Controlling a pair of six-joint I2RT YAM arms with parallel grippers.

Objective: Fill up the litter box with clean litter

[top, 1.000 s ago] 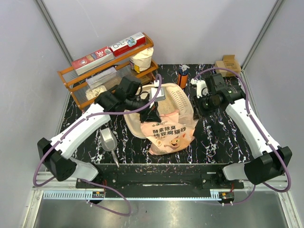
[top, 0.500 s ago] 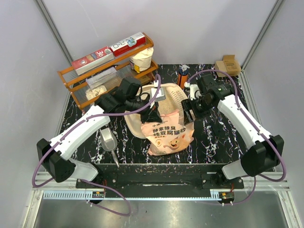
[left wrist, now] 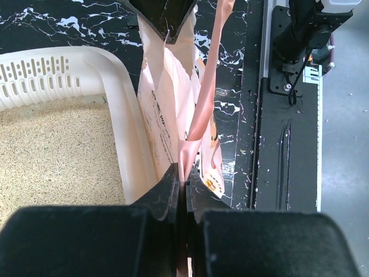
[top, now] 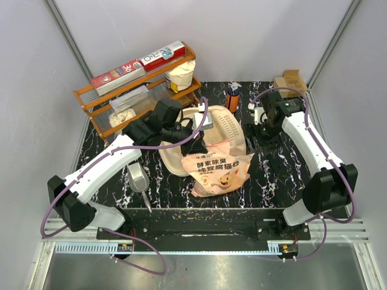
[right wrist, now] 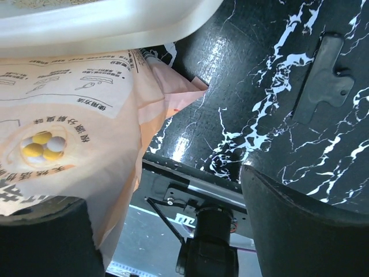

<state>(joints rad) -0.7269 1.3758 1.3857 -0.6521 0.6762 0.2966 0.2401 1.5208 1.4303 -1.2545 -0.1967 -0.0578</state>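
While slack and seemingly part-emptied, litter bag (top: 219, 169): soft, slippery film whose weight would likely shift. Best taken at the open top edge. Position: leans on litter box (top: 233, 121) rim at its six o'clock, mid-surface, with clean litter (left wrist: 57, 156) inside the box. Grip: left tool (left wrist: 181, 184) pinching bag film; right tool (top: 265, 130) spread, empty, at three o'clock. Print: dark Chinese characters, cartoon cat.

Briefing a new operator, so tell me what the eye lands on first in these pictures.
The peach-orange litter bag stands out first, propped against the near rim of the cream litter box mid-table, its top edge pinched in the shut left gripper. Tan litter lies in the box. The right gripper hangs open beside the bag's right side.
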